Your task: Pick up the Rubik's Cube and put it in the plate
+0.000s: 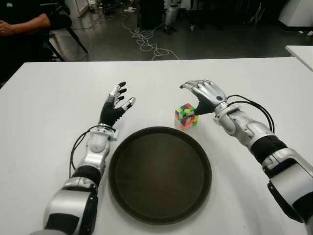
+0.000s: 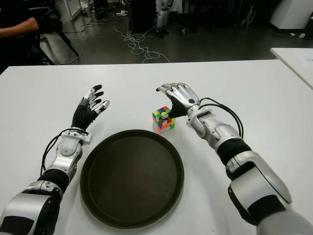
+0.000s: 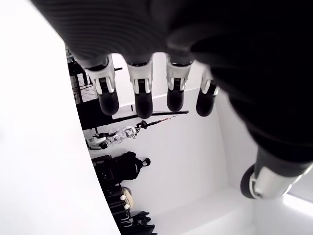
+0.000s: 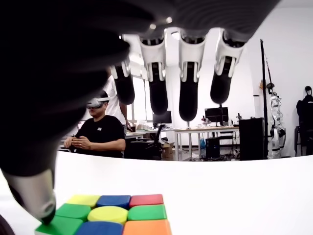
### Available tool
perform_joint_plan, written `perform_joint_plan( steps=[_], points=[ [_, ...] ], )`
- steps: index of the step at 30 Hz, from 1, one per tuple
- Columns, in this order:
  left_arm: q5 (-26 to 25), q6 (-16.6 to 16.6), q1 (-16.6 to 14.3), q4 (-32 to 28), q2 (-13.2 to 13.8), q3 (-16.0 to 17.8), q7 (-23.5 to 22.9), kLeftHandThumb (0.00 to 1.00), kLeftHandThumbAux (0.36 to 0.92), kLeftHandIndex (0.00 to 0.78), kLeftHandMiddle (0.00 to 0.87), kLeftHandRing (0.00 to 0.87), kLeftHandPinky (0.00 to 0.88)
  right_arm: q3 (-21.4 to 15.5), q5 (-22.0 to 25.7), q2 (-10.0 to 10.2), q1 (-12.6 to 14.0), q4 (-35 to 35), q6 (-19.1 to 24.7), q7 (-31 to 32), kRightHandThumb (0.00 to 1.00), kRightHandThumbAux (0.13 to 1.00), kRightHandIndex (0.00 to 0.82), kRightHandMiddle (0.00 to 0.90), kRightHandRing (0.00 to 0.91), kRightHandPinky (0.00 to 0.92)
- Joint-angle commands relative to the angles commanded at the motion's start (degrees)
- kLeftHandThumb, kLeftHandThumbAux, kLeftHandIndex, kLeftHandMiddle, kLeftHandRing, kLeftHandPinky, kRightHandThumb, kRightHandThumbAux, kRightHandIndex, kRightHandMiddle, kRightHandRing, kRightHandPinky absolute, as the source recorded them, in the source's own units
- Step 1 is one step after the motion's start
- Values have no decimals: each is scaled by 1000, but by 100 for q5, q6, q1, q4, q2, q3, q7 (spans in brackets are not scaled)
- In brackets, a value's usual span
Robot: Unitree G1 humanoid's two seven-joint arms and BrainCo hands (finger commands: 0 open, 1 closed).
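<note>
The Rubik's Cube (image 1: pixel 186 116) stands on the white table (image 1: pixel 58 88) just beyond the far right rim of the round dark plate (image 1: pixel 160 174). My right hand (image 1: pixel 201 96) hovers over and to the right of the cube, fingers spread above it and the thumb across its near side; nothing is gripped. In the right wrist view the cube's coloured top (image 4: pixel 110 220) lies below the extended fingers (image 4: pixel 188 81), with the thumb tip at its corner. My left hand (image 1: pixel 117 103) is raised left of the plate's far rim, fingers spread and holding nothing.
A seated person (image 1: pixel 24 24) is beyond the table's far left corner. Cables (image 1: pixel 146 41) lie on the floor behind the table. Another white table's corner (image 1: pixel 301 51) shows at the far right.
</note>
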Motion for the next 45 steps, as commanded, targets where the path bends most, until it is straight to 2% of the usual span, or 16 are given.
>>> perform_joint_plan(
  steps=[4, 9, 11, 14, 15, 18, 22, 24, 28, 34, 38, 45],
  points=[
    [17, 6, -6, 0, 15, -18, -3, 60, 571, 51, 80, 74, 98, -120, 181, 78, -16, 208, -156, -74, 0, 690, 214, 261, 260, 246],
    [39, -6, -10, -4, 26, -27, 21, 44, 590, 48, 77, 67, 81, -552, 884, 255, 50, 371, -575, 281, 0, 681, 208, 258, 254, 223],
    [49, -9, -10, -3, 31, -30, 35, 41, 598, 50, 77, 66, 76, -761, 1220, 340, 82, 437, -743, 489, 0, 678, 198, 247, 245, 225],
    [85, -18, -7, -1, 46, -43, 92, 36, 608, 53, 78, 65, 72, -1242, 1978, 556, 170, 541, -1040, 974, 0, 673, 185, 229, 239, 251],
    [104, -14, -7, 5, 51, -49, 123, 35, 609, 54, 78, 65, 72, -1517, 2433, 687, 219, 584, -1172, 1307, 0, 672, 184, 227, 239, 257],
    [122, 12, -10, 19, 59, -55, 163, 48, 604, 58, 78, 65, 73, -2040, 3301, 936, 287, 671, -1336, 2047, 0, 676, 181, 224, 253, 301],
    [114, 36, -9, 24, 63, -50, 160, 58, 599, 61, 80, 66, 73, -2259, 3611, 1027, 288, 728, -1351, 2393, 0, 677, 179, 224, 262, 325],
    [115, 49, -11, 28, 66, -50, 152, 59, 597, 59, 78, 63, 69, -2319, 3637, 1053, 282, 753, -1327, 2415, 0, 680, 180, 227, 267, 327],
    [115, 49, -17, 33, 83, -51, 120, 45, 596, 49, 74, 59, 71, -2205, 3277, 1023, 253, 803, -1321, 1960, 0, 681, 188, 232, 270, 314],
    [126, -1, -29, 38, 87, -49, 135, 25, 610, 48, 79, 70, 101, -1869, 2432, 896, 255, 803, -1498, 808, 0, 718, 193, 217, 254, 287],
    [120, 42, -38, 35, 83, -44, 111, 29, 611, 54, 79, 76, 107, -1482, 1688, 805, 172, 1018, -1537, -236, 0, 730, 206, 226, 254, 278],
    [130, 120, -62, 18, 71, -52, 116, 24, 615, 59, 77, 67, 83, -1178, 1177, 753, -1, 1461, -1622, -1074, 0, 739, 228, 248, 273, 296]
  ],
)
